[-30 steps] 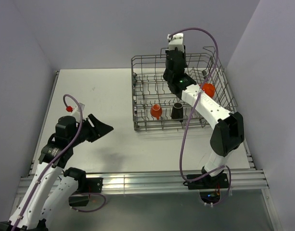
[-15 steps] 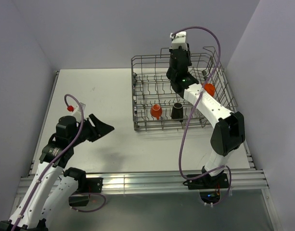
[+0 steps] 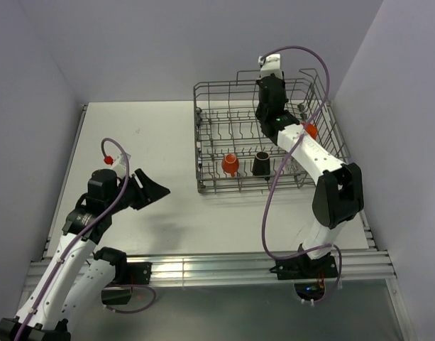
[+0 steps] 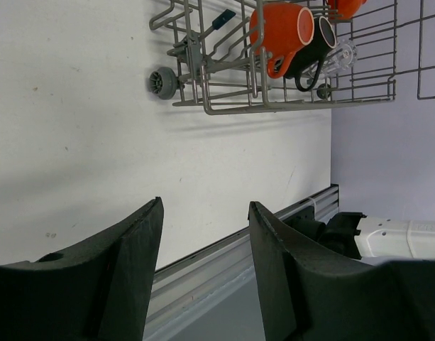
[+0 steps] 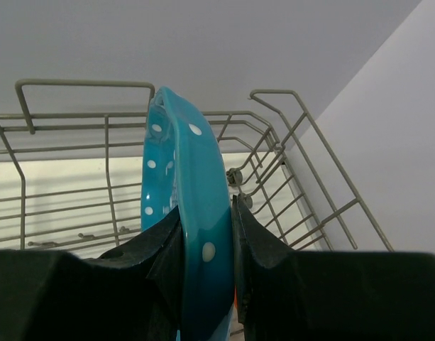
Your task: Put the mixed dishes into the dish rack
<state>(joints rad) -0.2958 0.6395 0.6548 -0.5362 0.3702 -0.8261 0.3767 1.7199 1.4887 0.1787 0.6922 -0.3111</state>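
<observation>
Right wrist: right gripper (image 5: pixel 205 217) narrow, tight on the upright teal plate (image 5: pixel 183 153) edge.

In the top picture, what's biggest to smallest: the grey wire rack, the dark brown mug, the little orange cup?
1. Grey metal wire dish rack, by far largest.
2. Dark brown mug and small orange cup: look about alike, so unranked.

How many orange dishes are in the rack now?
2: the small orange cup at the near edge of the dish rack, beside the dark brown mug; the orange-red bowl at its right side, partly hidden by the right arm.
</observation>
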